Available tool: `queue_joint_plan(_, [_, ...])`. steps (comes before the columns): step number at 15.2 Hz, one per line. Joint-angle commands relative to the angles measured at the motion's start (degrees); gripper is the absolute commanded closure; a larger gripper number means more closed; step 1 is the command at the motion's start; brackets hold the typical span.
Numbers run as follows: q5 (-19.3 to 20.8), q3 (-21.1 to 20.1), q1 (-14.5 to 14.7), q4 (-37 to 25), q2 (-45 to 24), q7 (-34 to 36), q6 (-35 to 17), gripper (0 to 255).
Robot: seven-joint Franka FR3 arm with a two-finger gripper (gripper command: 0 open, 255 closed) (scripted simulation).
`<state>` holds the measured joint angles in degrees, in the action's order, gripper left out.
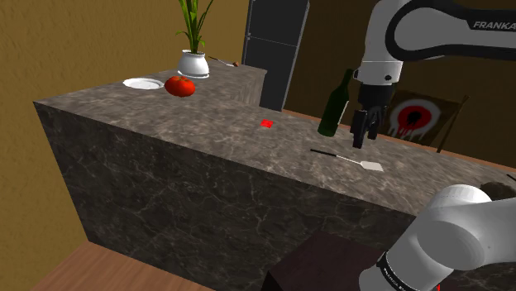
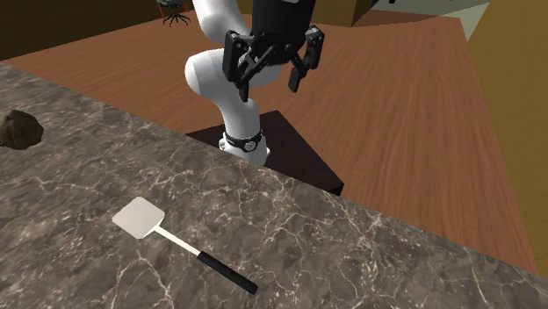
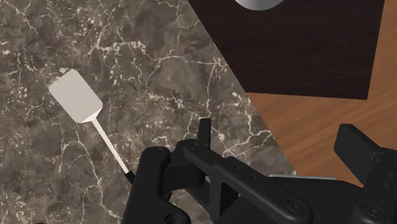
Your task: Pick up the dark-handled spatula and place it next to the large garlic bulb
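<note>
Gripper (image 2: 268, 82) wide open, seemingly empty, clear of the spatula (image 2: 181, 243) below.

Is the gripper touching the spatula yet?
Apart. The second exterior view shows the open gripper hanging in the air above the counter, while the spatula lies flat on it, well clear of the fingers.

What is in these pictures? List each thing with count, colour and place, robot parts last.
counter: one, dark with pale veins, beside stand
spatula: one, pale blade, black handle, flat on counter near gripper
bottle: one, green, upright at counter's far edge
tomato: one, red, beside plate
plate: one, white, counter's far end
plant: one, green, white pot, behind tomato
mark: one, red, mid-counter
lump: one, dark, on counter
stand: one, dark, on brown floor
arm: one, white
gripper: one, black, open, above counter's edge
</note>
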<state>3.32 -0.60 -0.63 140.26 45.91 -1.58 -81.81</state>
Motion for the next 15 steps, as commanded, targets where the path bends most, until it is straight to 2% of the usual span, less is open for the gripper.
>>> queue_joint_plan(1, [0.00, 0.00, 0.00, 0.00, 0.00, 0.00, 0.00, 0])
queue_joint_plan(8, [8.71, 11.84, -0.27, 7.40, 1.87, -17.86, -11.96, 0])
queue_joint_plan(15, [14.89, 25.25, 0.67, 9.00, -4.28, -35.59, -26.31, 0])
